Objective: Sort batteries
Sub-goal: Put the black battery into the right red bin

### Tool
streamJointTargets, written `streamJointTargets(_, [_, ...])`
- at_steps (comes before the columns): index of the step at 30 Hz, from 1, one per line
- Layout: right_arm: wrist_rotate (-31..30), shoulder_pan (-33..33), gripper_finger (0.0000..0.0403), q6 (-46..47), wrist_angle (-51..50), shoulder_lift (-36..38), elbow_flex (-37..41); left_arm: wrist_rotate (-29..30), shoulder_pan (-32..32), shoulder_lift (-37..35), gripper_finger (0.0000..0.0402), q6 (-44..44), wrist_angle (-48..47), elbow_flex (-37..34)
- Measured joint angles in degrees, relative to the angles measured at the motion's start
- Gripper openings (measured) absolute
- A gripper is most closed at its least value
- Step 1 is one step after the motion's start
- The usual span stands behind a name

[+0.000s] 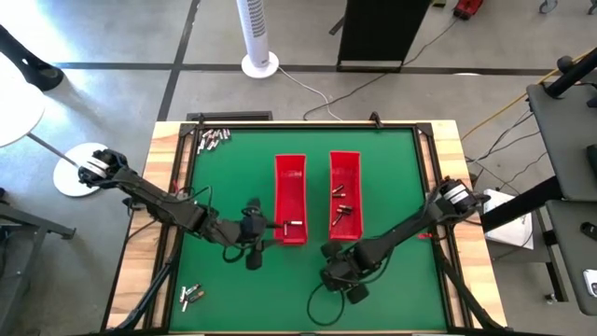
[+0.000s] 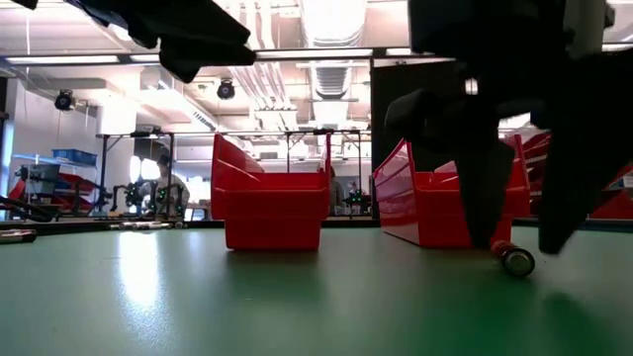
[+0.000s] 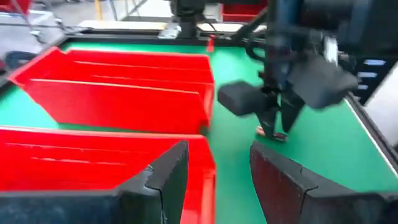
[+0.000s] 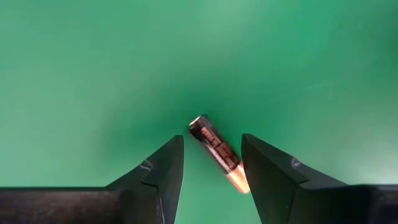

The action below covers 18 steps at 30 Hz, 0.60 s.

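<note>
1. The right gripper (image 4: 208, 168) points straight down at the green mat (image 1: 233, 182), low and just right of centre in the high view, below the two red trays.
2. Its fingers (image 4: 158, 174) stand apart, and a single battery (image 4: 217, 152), dark with a coppery end, lies flat on the mat in the gap between them. Neither finger clearly touches it, so nothing is gripped.
3. In the low view that same battery (image 2: 512, 259) lies on the mat at right, beside the dark fingertips.
4. The left gripper (image 3: 214, 180) hovers at the near end of the left red tray (image 1: 290, 198), centre-left in the high view, its fingers partly apart with nothing between them.
5. The right red tray (image 1: 346, 191) has a few batteries (image 1: 341, 210) in its lower half; the left tray shows one near its bottom end.
6. More batteries (image 1: 213, 139) lie clustered at the mat's upper left corner.
7. Another small group (image 1: 191, 295) lies at the lower left.
</note>
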<state>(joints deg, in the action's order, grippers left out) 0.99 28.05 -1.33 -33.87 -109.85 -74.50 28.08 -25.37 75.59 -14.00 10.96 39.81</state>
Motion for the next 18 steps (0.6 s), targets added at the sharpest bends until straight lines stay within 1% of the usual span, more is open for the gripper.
streamJointTargets(2, [1.2,-0.5,0.0148,-1.0,0.1,-1.3,0.0,1.6,0.1,0.0,0.0152,0.6,-0.7,0.4])
streamJointTargets(6, [1.4,-1.2,0.0137,-2.7,0.1,-2.4,-0.2,5.3,0.1,0.1,0.0152,4.1,-1.4,2.4])
streamJointTargets(12, [1.6,-1.3,0.0110,-3.1,-0.2,-2.7,-0.2,6.0,0.1,0.3,0.0152,8.8,-2.4,5.5])
streamJointTargets(14, [1.6,-1.3,0.0097,-1.2,-0.3,-2.8,-0.2,6.0,0.1,0.5,0.0152,9.3,-3.9,6.3])
streamJointTargets(18, [1.5,-1.4,0.0069,6.7,-0.4,-2.8,-0.1,6.0,0.0,0.1,0.0152,11.6,-5.2,7.5])
